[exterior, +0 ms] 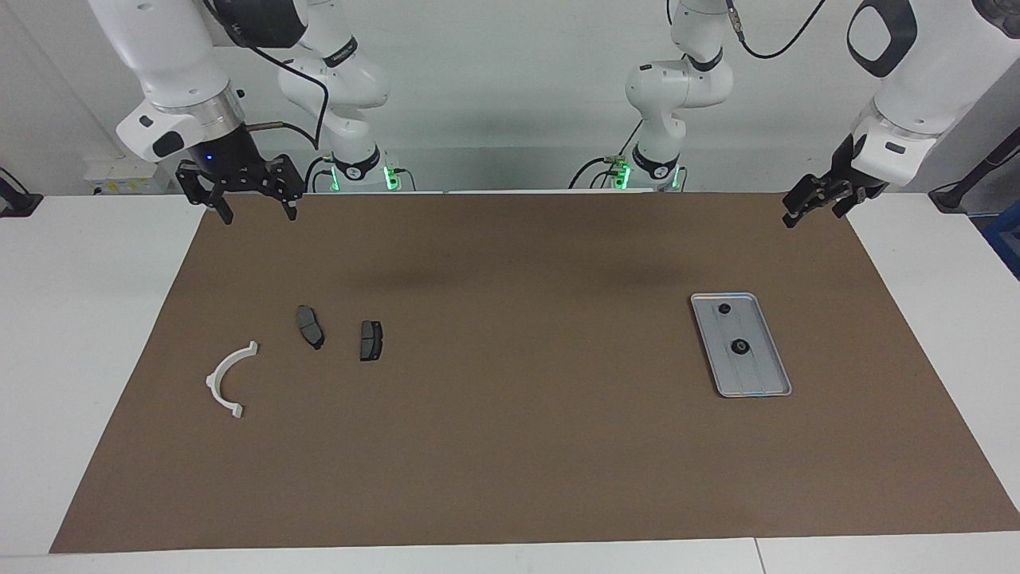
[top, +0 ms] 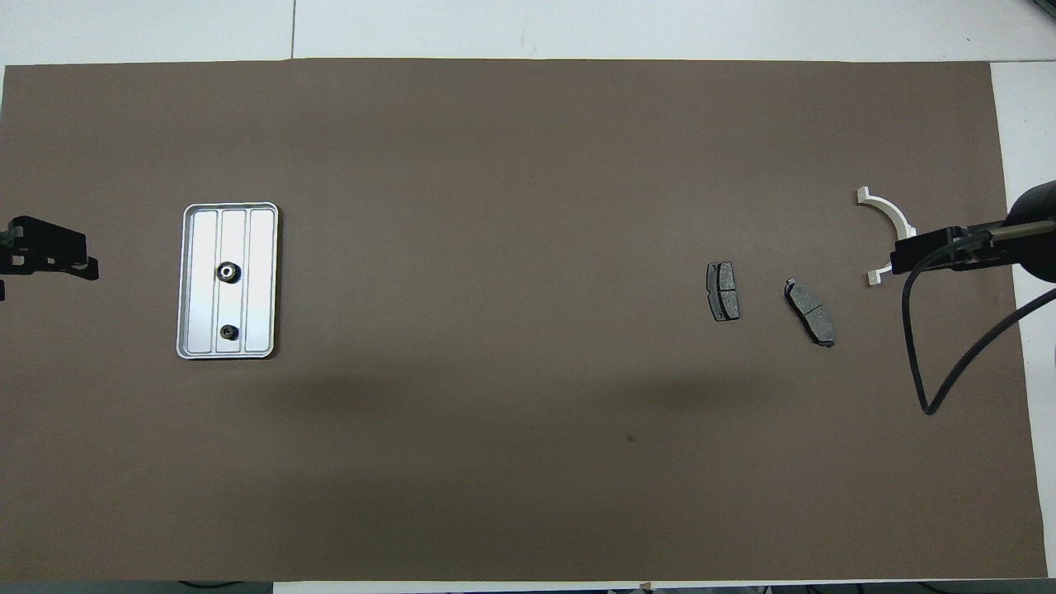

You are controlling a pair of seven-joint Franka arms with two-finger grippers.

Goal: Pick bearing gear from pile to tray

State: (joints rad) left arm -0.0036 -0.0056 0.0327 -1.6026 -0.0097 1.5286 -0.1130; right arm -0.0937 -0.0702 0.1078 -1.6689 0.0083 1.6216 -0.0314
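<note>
The silver ribbed tray (exterior: 763,387) (top: 262,285) lies toward the left arm's end of the brown mat. Two small black bearing gears (exterior: 740,346) (top: 227,271) rest in it, one nearer the robots (exterior: 724,308) (top: 228,332). The pile toward the right arm's end shows a white half-ring bracket (exterior: 213,381) (top: 884,206) and two dark brake pads (exterior: 310,327) (exterior: 370,340). My right gripper (exterior: 256,211) (top: 916,252) hangs open and empty over the mat's end by the bracket. My left gripper (exterior: 803,209) (top: 49,256) hangs open and empty over the middle of the mat's other end, apart from the tray.
The brown mat (exterior: 510,446) covers most of the white table. A black cable (top: 924,346) loops down from the right arm over the mat's end. In the overhead view the right gripper covers part of the bracket.
</note>
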